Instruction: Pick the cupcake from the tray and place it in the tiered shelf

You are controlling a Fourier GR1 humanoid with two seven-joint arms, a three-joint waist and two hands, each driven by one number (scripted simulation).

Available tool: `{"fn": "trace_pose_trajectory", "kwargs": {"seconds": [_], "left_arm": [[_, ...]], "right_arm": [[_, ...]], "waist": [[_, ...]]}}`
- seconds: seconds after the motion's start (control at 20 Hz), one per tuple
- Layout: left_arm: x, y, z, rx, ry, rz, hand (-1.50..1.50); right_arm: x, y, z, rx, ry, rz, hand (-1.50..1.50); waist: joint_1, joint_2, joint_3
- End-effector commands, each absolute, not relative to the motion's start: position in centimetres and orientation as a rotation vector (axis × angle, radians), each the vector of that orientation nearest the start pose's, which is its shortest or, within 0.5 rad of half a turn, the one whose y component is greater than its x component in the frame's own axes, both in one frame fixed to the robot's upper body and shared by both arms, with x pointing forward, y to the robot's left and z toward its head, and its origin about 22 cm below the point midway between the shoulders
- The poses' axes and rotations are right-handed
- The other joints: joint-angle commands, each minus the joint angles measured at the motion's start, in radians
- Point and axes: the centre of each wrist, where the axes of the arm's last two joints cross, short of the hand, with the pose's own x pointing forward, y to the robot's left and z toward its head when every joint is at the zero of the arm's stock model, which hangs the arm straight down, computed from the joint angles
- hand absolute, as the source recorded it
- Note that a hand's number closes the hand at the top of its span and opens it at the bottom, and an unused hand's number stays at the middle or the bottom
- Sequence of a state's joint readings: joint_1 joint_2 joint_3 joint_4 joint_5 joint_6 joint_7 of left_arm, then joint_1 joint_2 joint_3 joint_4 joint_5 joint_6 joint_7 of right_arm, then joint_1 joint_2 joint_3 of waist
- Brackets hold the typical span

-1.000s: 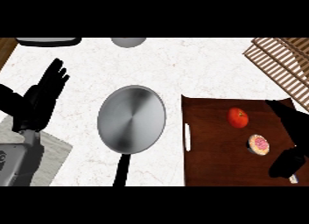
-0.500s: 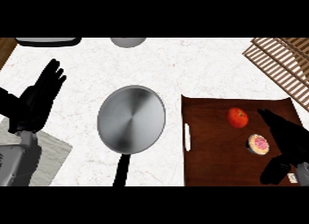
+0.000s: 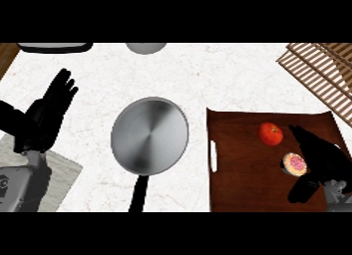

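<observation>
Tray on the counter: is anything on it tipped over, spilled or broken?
Nothing stands out. The brown tray sits flat on the counter, with the cupcake upright and the tomato whole beside it, nothing spilled. The right hand is next to the cupcake. The frying pan lies left of the tray.

Cupcake [image 3: 294, 164] and tomato [image 3: 271, 133] on tray [image 3: 245, 184]; pan [image 3: 150, 135] left.

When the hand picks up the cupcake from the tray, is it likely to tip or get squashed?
The cupcake looks small and soft-topped with pink frosting, so curled fingers could probably dent it. It seems short and wide, so tipping appears unlikely. The right hand is beside it, not yet closed.
</observation>
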State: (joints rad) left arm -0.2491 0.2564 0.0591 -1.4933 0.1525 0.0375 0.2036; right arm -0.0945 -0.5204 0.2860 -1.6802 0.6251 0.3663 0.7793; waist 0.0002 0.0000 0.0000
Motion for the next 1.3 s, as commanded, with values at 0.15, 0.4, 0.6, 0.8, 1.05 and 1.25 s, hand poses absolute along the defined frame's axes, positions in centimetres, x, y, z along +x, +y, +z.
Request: {"fn": "trace_pose_trajectory", "kwargs": {"seconds": [0.15,0.4,0.6,0.8,1.05,1.25], "left_arm": [[29.4,30.4,5.4,0.102,-1.535,-0.058,0.0],[29.4,28.7,7.8,0.08,-1.518,-0.048,0.0],[29.7,27.3,6.0,0.091,-1.546,-0.059,0.0],[30.0,28.5,7.3,0.085,-1.528,-0.048,0.0],[28.3,27.4,6.4,0.085,-1.531,-0.057,0.0],[29.9,28.0,6.9,0.089,-1.52,-0.038,0.0]], "right_arm": [[25.7,-26.3,4.7,-0.858,-0.683,1.02,-1.5],[26.0,-25.1,3.0,-0.822,-0.654,1.029,-1.5],[25.7,-27.3,-0.2,-0.794,-0.651,1.032,1.5],[26.2,-28.7,1.2,-0.846,-0.686,1.126,1.5],[25.7,-28.6,-1.3,-0.885,-0.782,1.125,1.5],[25.2,-24.7,0.9,-0.869,-0.905,1.156,1.5]], "waist": [[0.0,0.0,0.0],[0.001,-0.001,0.0],[-0.001,0.0,0.0],[-0.002,-0.001,0.0],[0.003,-0.001,0.0],[-0.005,-0.002,0.0]]}}
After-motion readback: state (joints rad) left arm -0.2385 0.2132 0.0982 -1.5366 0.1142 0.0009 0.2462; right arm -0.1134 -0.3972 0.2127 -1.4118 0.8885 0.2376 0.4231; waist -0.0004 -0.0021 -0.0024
